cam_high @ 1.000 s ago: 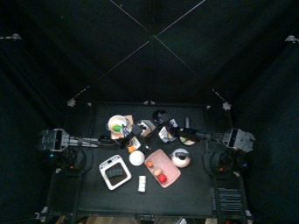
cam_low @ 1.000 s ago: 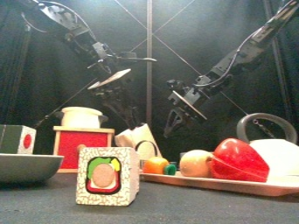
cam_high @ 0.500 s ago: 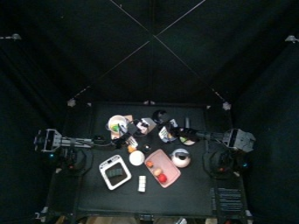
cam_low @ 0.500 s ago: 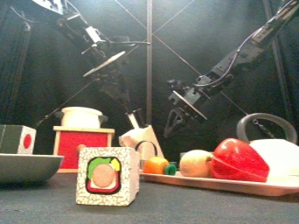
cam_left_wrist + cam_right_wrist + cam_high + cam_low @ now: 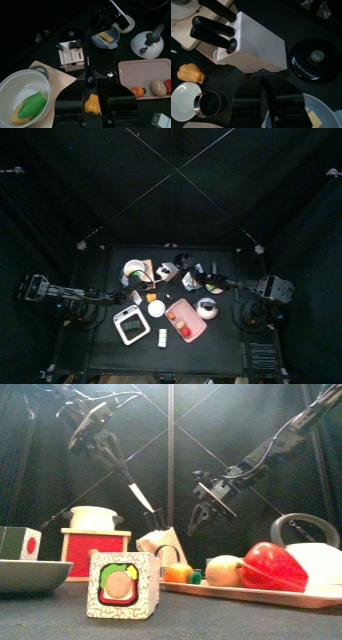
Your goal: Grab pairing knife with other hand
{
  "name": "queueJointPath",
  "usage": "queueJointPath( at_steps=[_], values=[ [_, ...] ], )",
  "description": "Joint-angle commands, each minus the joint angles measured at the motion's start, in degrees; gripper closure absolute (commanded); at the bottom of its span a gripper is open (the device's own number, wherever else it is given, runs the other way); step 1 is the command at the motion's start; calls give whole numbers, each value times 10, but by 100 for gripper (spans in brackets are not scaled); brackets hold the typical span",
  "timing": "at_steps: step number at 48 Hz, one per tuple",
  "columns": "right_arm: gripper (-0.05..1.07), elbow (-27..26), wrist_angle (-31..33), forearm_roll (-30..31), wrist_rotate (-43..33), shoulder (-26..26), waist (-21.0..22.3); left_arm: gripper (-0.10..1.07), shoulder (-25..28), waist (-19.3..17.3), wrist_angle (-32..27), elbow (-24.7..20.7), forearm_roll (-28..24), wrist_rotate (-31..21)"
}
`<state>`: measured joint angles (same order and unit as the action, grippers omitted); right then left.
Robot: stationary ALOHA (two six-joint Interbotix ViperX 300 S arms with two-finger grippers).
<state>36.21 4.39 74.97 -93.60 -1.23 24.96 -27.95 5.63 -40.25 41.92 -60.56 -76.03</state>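
Observation:
My left gripper (image 5: 112, 462) hangs high at the left, shut on the paring knife (image 5: 139, 497), whose pale blade slants down toward the white knife block (image 5: 160, 544). In the left wrist view the knife (image 5: 87, 80) is a thin dark line between the jaws of that gripper (image 5: 89, 92), well above the block (image 5: 71, 54); a yellow-orange piece shows low in the gap. My right gripper (image 5: 198, 519) points down right of the knife, apart from it. Seen from its own wrist, the right gripper (image 5: 262, 75) is shut on nothing, just off the block (image 5: 254, 42), which holds black-handled knives.
A pink tray (image 5: 241, 593) with toy vegetables lies front right. A picture carton (image 5: 120, 584), a red box (image 5: 94, 549) and a bowl (image 5: 27, 574) stand front left. A white pot (image 5: 10, 82), a kettle (image 5: 148, 44) and a black lid (image 5: 314, 57) crowd the block.
The left arm has risen and drawn back to the left, carrying the knife up and away from the block. The right gripper has stayed where it was.

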Motion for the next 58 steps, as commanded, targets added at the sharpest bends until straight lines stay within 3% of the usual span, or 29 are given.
queueJointPath(
  at_steps=[1, 17, 33, 45, 58],
  values=[
    [81, -5, 0, -2, 0, -25, -7, 49, -22, 3, 25, 9, -4, 1],
    [81, -3, 1, -12, 0, -43, -44, 49, -60, -3, 229, 60, -109, 7],
    [81, 27, 0, -89, 0, -52, -98, 49, -62, -22, 293, 95, -126, 13],
    [81, 43, 1, -153, 1, -72, -149, 49, -62, -22, 375, 120, -171, 15],
    [81, 36, 1, -184, -3, -84, -181, 49, -62, -40, 380, 119, -190, 14]
  ],
)
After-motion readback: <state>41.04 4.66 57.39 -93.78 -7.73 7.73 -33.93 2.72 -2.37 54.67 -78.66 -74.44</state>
